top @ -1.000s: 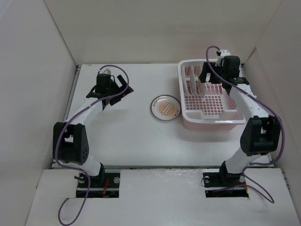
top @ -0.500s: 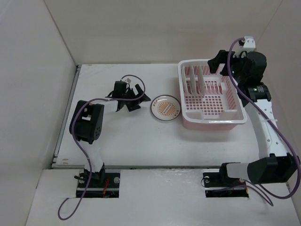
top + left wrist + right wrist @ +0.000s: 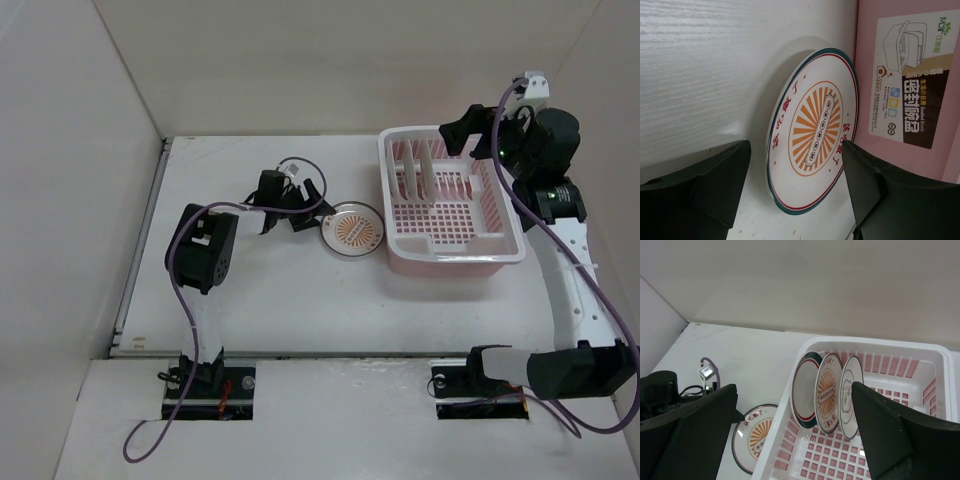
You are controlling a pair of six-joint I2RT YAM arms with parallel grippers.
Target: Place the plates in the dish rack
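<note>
One orange-sunburst plate point(image 3: 353, 228) point(image 3: 812, 132) point(image 3: 754, 437) lies flat on the table, just left of the pink dish rack point(image 3: 452, 262) point(image 3: 875, 345). My left gripper point(image 3: 304, 206) point(image 3: 796, 145) is low at the plate's left edge, open, with one finger on each side of the near rim and neither touching it. Three plates stand upright in the rack's slots: a teal-rimmed one point(image 3: 806, 389), a second sunburst one point(image 3: 827, 392) and a white one point(image 3: 851, 396). My right gripper point(image 3: 462, 136) point(image 3: 794, 387) hangs open and empty, high above the rack's far right corner.
The rack's pink side wall with a printed label point(image 3: 910, 80) stands right against the flat plate's right edge. White enclosure walls close in the table on the left, back and right. A purple cable point(image 3: 300, 165) loops over the left wrist.
The left arm swung right and down to the flat plate, and its jaws narrowed a little. The right arm rose out of the rack and drew back to the right.
</note>
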